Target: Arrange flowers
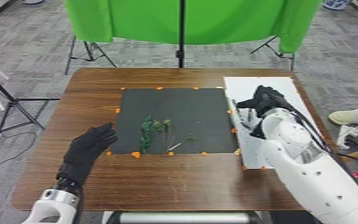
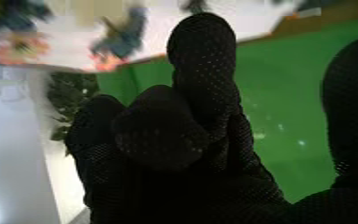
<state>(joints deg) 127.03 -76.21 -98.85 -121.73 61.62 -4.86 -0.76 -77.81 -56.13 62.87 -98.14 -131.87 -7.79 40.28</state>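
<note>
flowers (image 1: 146, 132) on dark mat (image 1: 189, 107), right hand (image 1: 262, 101) over white sheet (image 1: 246, 86), thumb (image 2: 351, 107) well apart in wrist view, empty

No readable text, label, brand, number or sign stands on anything in either view.

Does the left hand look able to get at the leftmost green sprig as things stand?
Probably yes: the left hand is at the left side of the dark mat, the leftmost green sprig lies nearby, and nothing visible stands between them.
</note>
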